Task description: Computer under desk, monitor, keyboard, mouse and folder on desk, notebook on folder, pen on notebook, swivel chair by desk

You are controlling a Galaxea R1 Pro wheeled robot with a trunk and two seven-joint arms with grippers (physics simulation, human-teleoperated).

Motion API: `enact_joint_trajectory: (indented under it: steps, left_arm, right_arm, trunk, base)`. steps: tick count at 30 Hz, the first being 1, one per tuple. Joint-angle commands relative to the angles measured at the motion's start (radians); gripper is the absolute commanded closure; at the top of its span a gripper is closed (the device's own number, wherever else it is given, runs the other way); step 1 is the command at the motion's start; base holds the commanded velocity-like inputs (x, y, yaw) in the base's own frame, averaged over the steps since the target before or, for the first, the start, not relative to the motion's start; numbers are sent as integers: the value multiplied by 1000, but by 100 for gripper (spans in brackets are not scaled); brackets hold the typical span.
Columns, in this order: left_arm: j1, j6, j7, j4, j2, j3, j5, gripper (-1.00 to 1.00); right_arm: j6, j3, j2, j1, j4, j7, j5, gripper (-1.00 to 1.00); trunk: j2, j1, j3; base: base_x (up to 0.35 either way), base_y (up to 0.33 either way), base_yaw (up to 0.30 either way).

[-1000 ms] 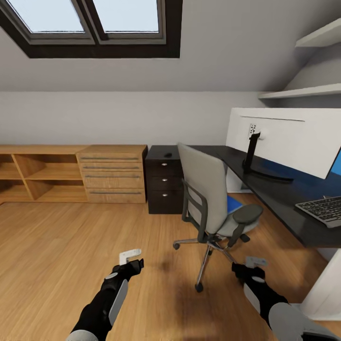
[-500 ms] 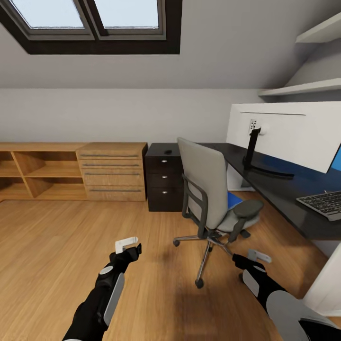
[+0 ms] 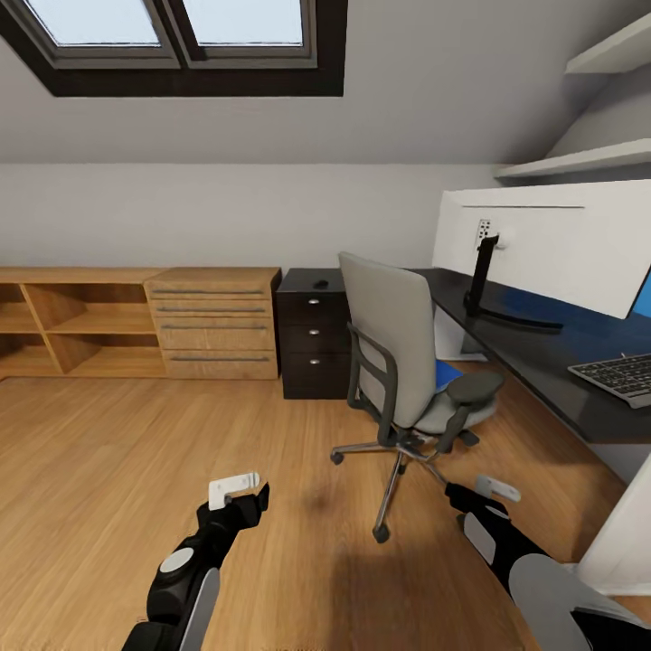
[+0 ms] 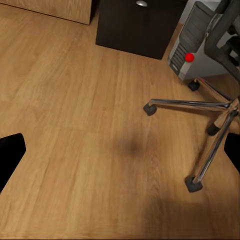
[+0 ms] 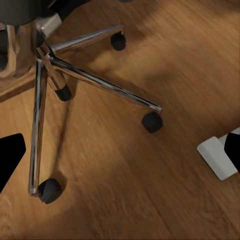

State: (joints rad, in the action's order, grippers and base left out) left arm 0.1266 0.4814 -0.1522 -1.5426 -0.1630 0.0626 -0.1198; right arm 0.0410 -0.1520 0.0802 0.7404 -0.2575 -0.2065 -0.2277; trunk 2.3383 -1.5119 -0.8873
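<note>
A grey swivel chair stands on the wood floor with its back toward me, and a blue folder lies on its seat. To its right runs the black desk, carrying the white monitor and the keyboard. A small dark mouse rests on the black drawer cabinet. The computer tower stands on the floor beyond the chair's base. My left gripper hangs open over bare floor left of the chair. My right gripper is open beside the chair's legs.
Light wood drawers and open shelving line the back wall at the left. Skylights sit above, and wall shelves hang over the desk. A white panel stands at the right edge.
The whole view has shifted slightly, so the camera dipped a little lower. My left arm has sunk lower in the picture. Both grippers stay open.
</note>
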Motion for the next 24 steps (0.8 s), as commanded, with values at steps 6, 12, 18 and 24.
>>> enact_joint_trajectory:
  steps: [6,12,18,24]
  left_arm:
    - [-8,12,-9,-12,0,4,-11,-100]
    - [-10,13,-9,0,1,5,-9,-100]
    - [-10,7,-10,54,5,7,-6,-100]
    - [-10,8,-8,58,6,6,-7,-100]
  right_arm:
    - [7,3,2,1,0,-1,-10,-100]
    - [12,3,4,1,-2,-3,-10,-100]
    - [45,3,5,0,-9,-5,-10,-100]
    - [70,3,1,0,-7,-1,-13,-100]
  trunk:
    - [43,-23,-20]
    - [57,-31,-26]
    - [57,-31,-26]
    - [57,-31,-27]
  base:
    - [0,0,0]
    - [0,0,0]
    - [0,-103,0]
    - [0,-188,0]
